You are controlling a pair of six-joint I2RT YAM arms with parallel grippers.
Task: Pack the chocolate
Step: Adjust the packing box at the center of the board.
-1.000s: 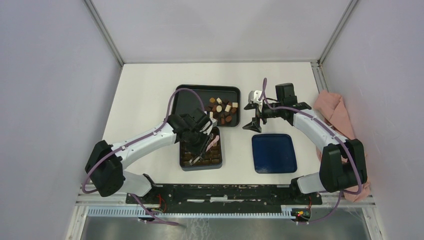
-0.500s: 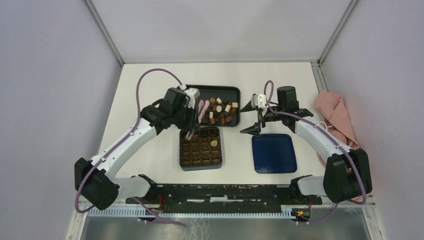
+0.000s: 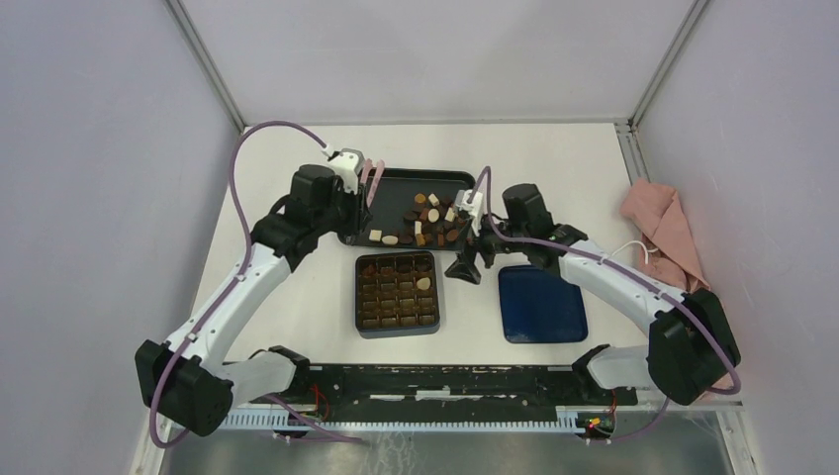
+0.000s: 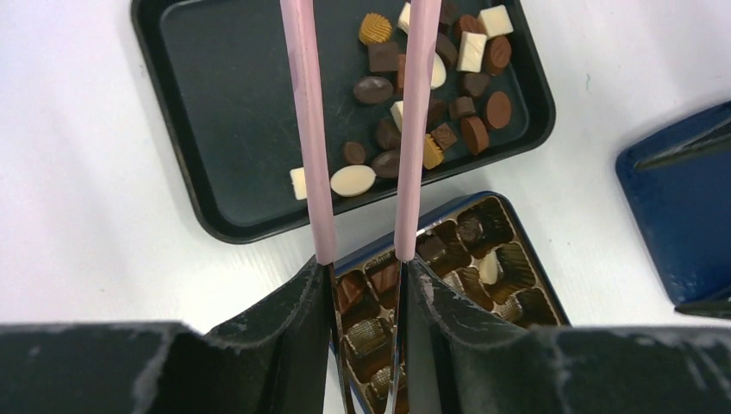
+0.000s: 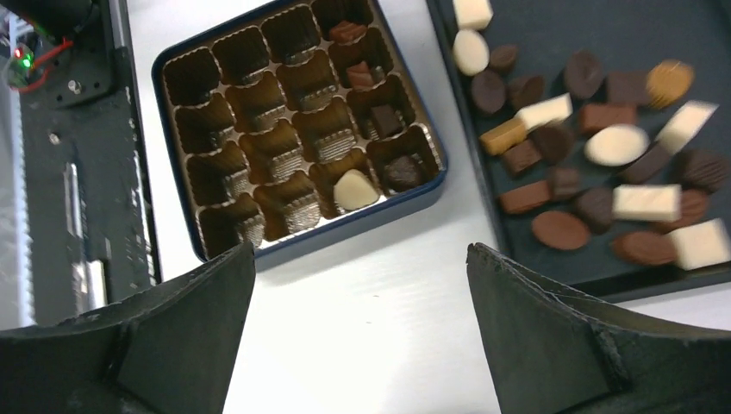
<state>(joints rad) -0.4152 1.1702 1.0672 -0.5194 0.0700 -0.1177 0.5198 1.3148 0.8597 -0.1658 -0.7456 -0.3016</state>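
Left gripper [image 4: 362,278]: clamped on the pink tweezers [image 4: 303,129], handles pinched between the fingers. The two arms run forward with a clear gap between them. Tips are cut off at the top of the wrist view, so I can't tell if anything is in them. With that spread, probably empty.

Change over the last second: the left arm was down over the compartment box [image 3: 398,332] with the tweezers inside it. It's now lifted and swung back to the black tray [image 4: 233,103], near its left end. A cream-white piece [image 5: 355,190] sits in a compartment on the box's right side, which reads as a drop-off completed.

Right gripper [image 5: 362,345]: jaws wide apart, holding nothing. It has moved in from beside the tray's right end to hang over the bare table between the box and the blue lid [image 3: 541,302]. Not touching either.

The chocolate [image 4: 435,95]: most is loose in the right half of the tray, in mixed dark, mid-brown and white shapes. A few strays lie toward the tray's near edge. About five pieces are in the box, all toward its back edge. The other cells are bare.

Judgement: early in the packing, and the left arm is held back while the right one moves in toward the box.
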